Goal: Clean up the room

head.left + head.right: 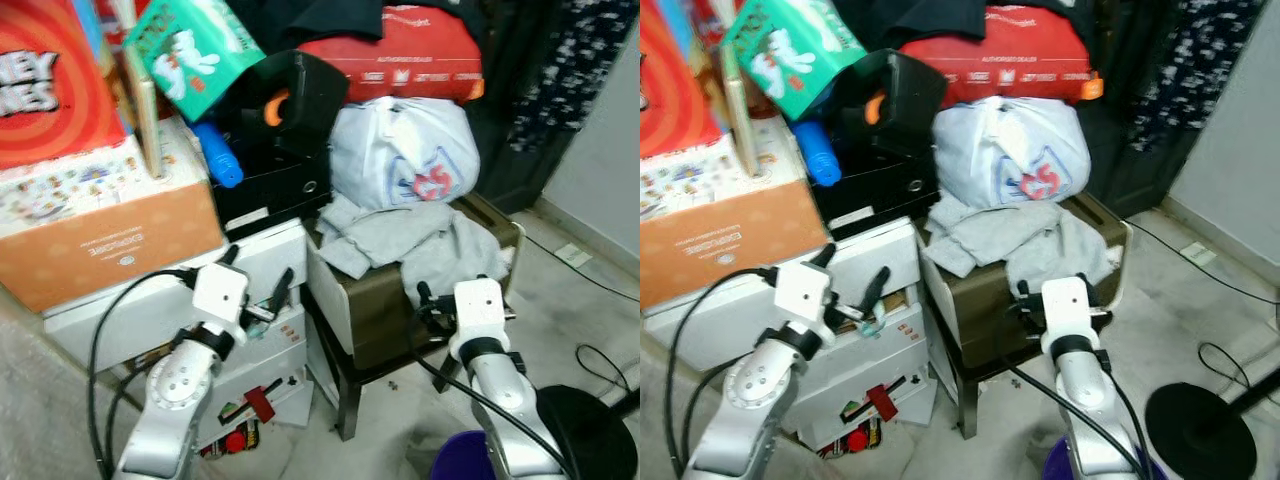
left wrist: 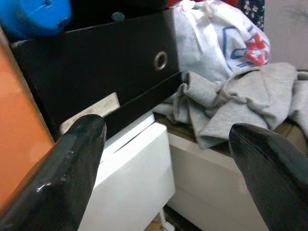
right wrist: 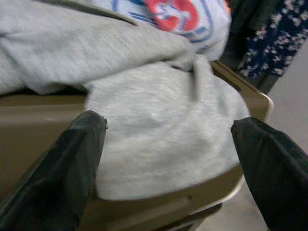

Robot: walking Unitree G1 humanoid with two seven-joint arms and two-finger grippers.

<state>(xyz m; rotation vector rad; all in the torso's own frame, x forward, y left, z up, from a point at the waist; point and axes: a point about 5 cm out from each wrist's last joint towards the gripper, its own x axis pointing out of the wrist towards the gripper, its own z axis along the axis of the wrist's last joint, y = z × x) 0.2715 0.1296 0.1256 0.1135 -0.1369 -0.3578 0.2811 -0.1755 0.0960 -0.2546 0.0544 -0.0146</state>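
A crumpled grey garment [image 1: 400, 240] lies over the top and front edge of a brown box [image 1: 370, 305], which sits on a dark stool. My right gripper [image 3: 168, 159] is open just in front of the garment's hanging edge [image 3: 159, 139], its fingers wide apart and holding nothing. My left gripper [image 1: 258, 272] is open too. It hovers before the white drawer unit [image 1: 150, 300], below a black case [image 2: 110, 72]. A white plastic bag [image 1: 405, 150] with red and blue print rests behind the garment.
Boxes are stacked at the left: an orange carton [image 1: 100, 240], a blue bottle [image 1: 218, 155], a green package [image 1: 400, 50] on top. On the floor are a black fan base [image 1: 590, 430], cables [image 1: 590, 275] and a purple bin [image 1: 460, 460].
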